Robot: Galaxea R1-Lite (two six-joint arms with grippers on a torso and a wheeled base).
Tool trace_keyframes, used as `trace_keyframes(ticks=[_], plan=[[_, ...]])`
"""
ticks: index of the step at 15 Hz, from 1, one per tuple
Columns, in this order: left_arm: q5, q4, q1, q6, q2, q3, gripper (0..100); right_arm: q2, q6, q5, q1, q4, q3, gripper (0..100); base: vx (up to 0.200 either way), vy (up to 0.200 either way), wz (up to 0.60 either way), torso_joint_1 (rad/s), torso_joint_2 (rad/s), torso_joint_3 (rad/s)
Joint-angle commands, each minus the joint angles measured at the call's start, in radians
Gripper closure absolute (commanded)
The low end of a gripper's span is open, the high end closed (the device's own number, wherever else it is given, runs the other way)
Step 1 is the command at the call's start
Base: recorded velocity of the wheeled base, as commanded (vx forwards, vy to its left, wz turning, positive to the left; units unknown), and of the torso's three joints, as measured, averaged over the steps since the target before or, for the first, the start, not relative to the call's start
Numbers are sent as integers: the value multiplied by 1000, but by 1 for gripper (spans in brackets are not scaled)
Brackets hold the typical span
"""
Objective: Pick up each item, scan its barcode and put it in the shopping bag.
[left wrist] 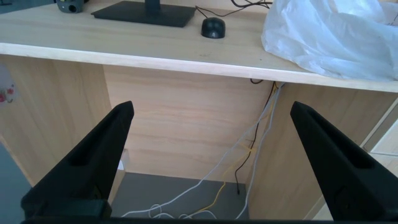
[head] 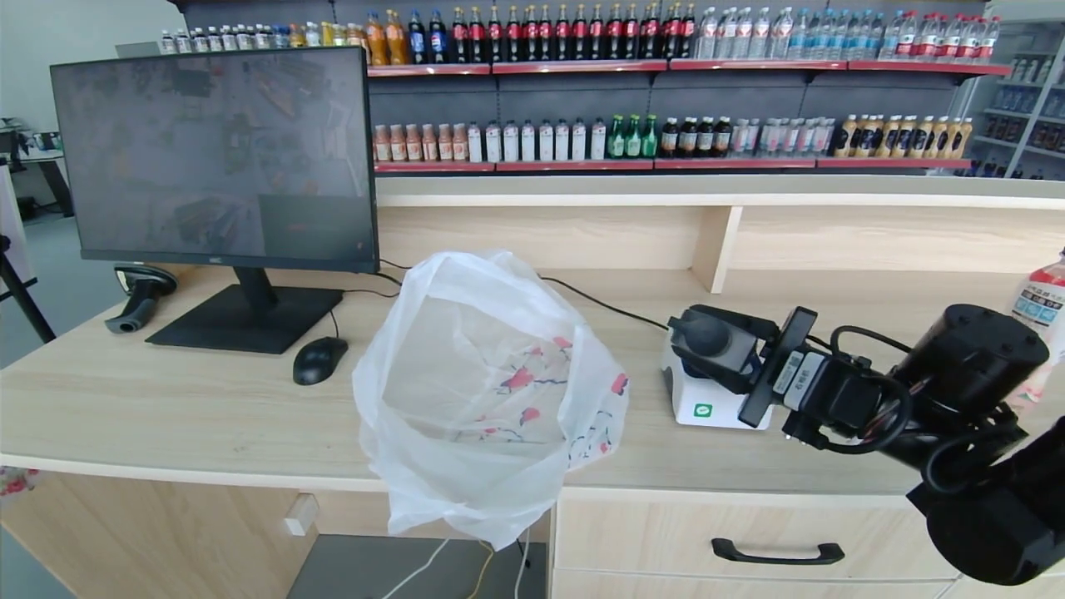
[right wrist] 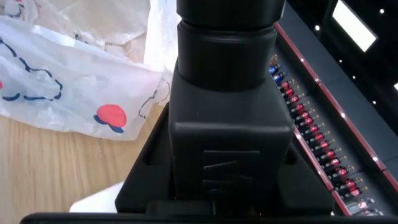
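The right claw [head: 722,348] was closed around a black item with a round cap, which it held at the white scanner box on the desk [head: 166,399]. By my reading, that grip was for holding the item up to the scanner, since each item has to be scanned before bagging. The shopping bag [head: 487,391] stood near the desk's front edge, between the mouse [head: 319,360] and the scanner box. Its mouth was puffed open and facing up, and part of it hung over the edge, probably so that goods could be dropped in from above. I could not tell whether anything lay inside, because the red marks looked like print on the plastic. The left claw [left wrist: 211,106] hung below desk height with its jaws spread wide and nothing in them. It faced the kneehole where loose cables [left wrist: 249,149] trailed down, which looked like a parked position that kept it out of the way. By count there was one bag, one monitor [head: 216,158] and one mouse. There were two scanners, the white box and what looked like a handheld scanner [head: 137,295] lying beside the monitor's foot. Only one other item to buy was on the desk, a bottle [head: 1042,304] at the far right edge, well apart from the bag and not yet touched. Behind the desk, two shelf rows carried drink bottles too many to count.
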Motion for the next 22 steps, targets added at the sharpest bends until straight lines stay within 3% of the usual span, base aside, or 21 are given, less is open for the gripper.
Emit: trace_keyframes(ticks=[1,22], plan=[[0,0,0,0,0,0,0,35,-21,33,-46,-1,-13,100,0,0,0,0,0,0],[0,-2,0,0,0,0,0,16,-10,50,-66,-1,-30,100,0,0,0,0,0,0]])
